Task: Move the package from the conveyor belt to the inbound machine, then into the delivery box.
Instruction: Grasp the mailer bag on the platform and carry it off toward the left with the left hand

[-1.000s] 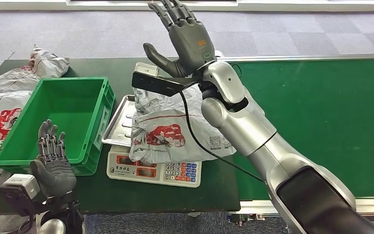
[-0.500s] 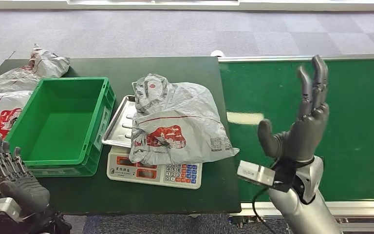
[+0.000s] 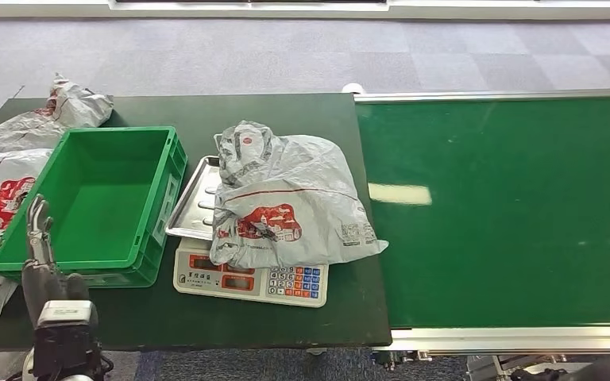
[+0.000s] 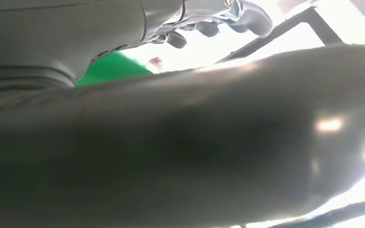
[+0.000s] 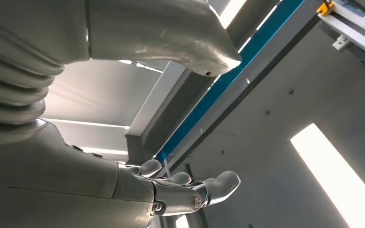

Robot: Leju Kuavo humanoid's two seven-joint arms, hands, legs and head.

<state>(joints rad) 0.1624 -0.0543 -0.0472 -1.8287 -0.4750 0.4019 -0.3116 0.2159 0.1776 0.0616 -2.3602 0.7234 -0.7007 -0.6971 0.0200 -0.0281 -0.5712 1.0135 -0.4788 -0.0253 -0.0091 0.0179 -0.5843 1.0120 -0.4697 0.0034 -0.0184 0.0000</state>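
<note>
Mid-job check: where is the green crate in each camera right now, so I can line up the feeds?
Head view: the green crate sits on the dark table, left of the scale.
Left wrist view: a small green patch, likely its wall.
Right wrist view: not in it; this camera faces the ceiling.
Shared landmark: the left hand, by the crate's near corner; its fingers lie beside the patch.

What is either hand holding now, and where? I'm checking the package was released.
Nothing. The left hand and right hand are empty; the package lies on the scale.
</note>
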